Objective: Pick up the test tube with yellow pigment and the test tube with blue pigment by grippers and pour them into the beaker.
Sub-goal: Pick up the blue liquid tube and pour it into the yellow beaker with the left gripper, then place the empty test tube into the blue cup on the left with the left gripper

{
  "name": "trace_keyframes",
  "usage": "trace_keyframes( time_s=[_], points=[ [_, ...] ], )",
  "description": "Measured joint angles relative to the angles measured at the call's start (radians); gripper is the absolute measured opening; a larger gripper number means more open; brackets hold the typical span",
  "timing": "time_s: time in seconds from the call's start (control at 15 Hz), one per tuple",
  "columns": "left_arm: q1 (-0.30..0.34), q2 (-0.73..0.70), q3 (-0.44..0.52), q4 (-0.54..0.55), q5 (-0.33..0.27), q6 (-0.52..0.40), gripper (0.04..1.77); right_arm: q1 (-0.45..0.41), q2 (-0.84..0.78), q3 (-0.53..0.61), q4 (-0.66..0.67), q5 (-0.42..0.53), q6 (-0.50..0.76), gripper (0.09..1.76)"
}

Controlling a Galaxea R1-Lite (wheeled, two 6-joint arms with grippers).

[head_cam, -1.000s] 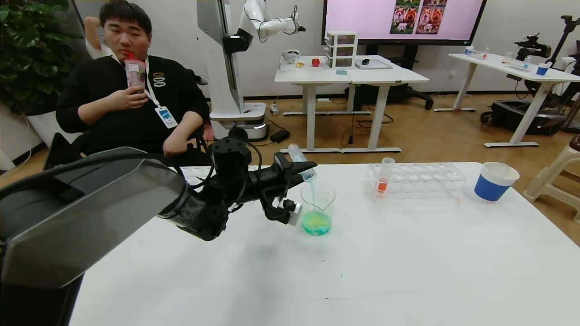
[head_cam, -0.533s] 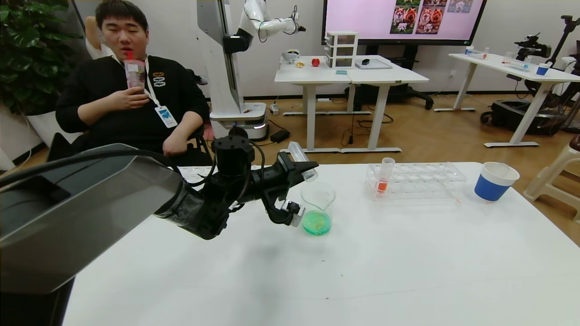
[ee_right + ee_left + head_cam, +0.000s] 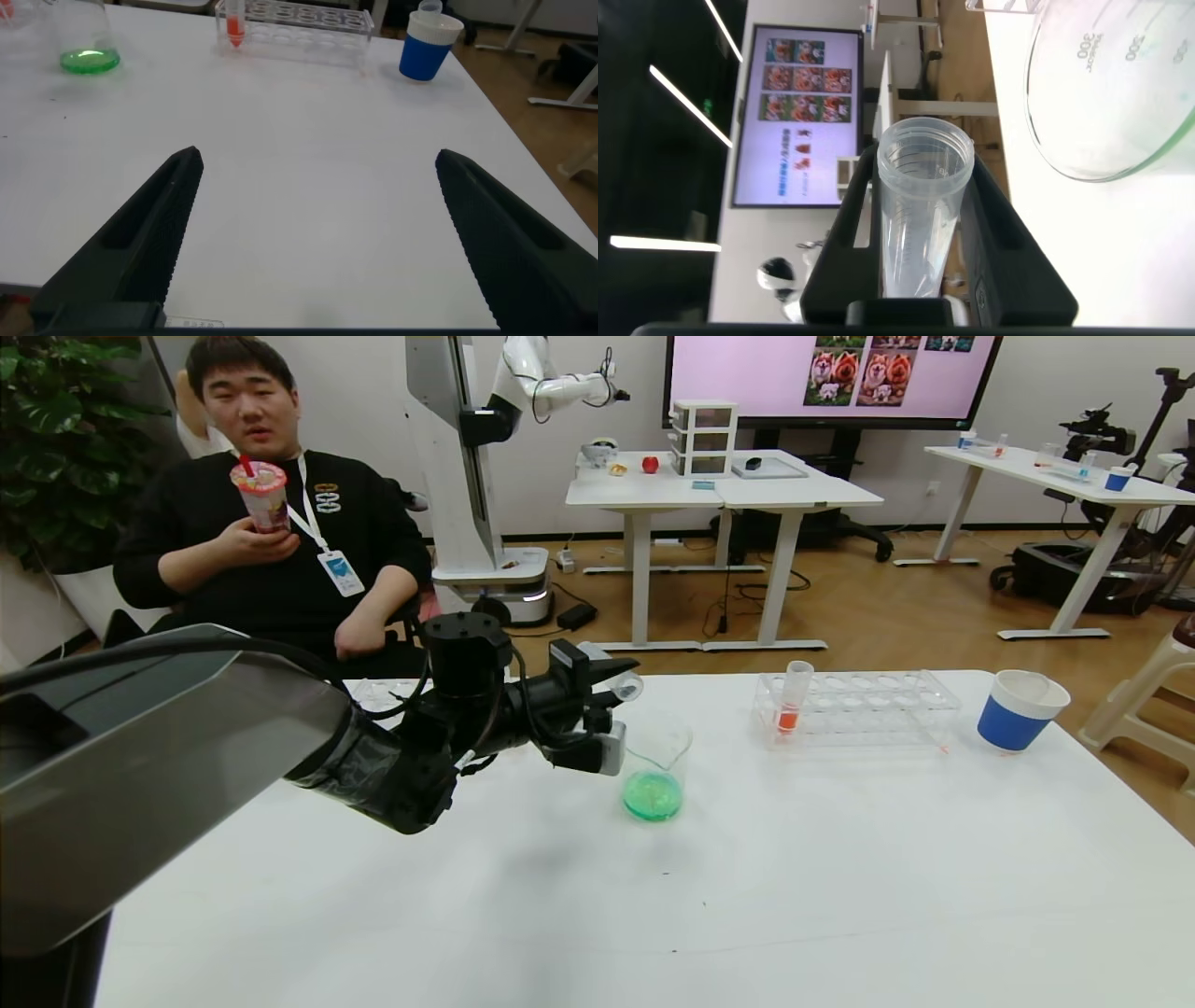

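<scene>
My left gripper (image 3: 624, 674) is shut on a clear test tube (image 3: 627, 688). This is the tube that held the blue pigment, and it now looks empty. It lies almost level, mouth toward the beaker (image 3: 653, 775), just above and to the left of the rim. In the left wrist view the tube (image 3: 920, 224) sits between the fingers of the left gripper (image 3: 924, 168), with the beaker (image 3: 1120, 93) beyond. The beaker holds green liquid at its bottom. My right gripper (image 3: 318, 163) is open and empty over bare table. The yellow tube is likely the clear one standing in the paper cup.
A clear tube rack (image 3: 868, 709) stands right of the beaker with one orange-liquid tube (image 3: 794, 695) at its left end. A blue white-rimmed paper cup (image 3: 1018, 709) is at the far right. A seated person is behind the table's far left edge.
One second ago a turquoise stream ran from the tube into the beaker. It has stopped. My left gripper has rolled the tube back toward level and drawn slightly left and up.
</scene>
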State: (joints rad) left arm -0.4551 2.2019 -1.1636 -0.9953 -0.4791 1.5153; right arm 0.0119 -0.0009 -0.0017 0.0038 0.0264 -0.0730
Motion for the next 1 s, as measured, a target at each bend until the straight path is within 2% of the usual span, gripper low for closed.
trace_keyframes(
  time_s=[0.13,0.2,0.47,0.6,0.8,1.0],
  points=[
    [0.004,-0.018,0.012,-0.007,0.026,-0.212,0.5,0.0,0.0,0.0,0.0,0.0,0.0,1.74],
    [0.005,-0.034,0.026,-0.014,0.08,-0.338,0.5,0.0,0.0,0.0,0.0,0.0,0.0,1.74],
    [-0.033,-0.081,0.08,-0.171,0.421,-0.853,0.5,0.0,0.0,0.0,0.0,0.0,0.0,1.74],
    [-0.064,-0.09,0.079,-0.201,0.599,-1.06,0.5,0.0,0.0,0.0,0.0,0.0,0.0,1.74],
    [-0.084,-0.094,0.034,-0.177,0.786,-1.3,0.5,0.0,0.0,0.0,0.0,0.0,0.0,1.74],
    [-0.089,-0.095,-0.012,-0.03,0.914,-1.489,0.5,0.0,0.0,0.0,0.0,0.0,0.0,1.74]
  ],
)
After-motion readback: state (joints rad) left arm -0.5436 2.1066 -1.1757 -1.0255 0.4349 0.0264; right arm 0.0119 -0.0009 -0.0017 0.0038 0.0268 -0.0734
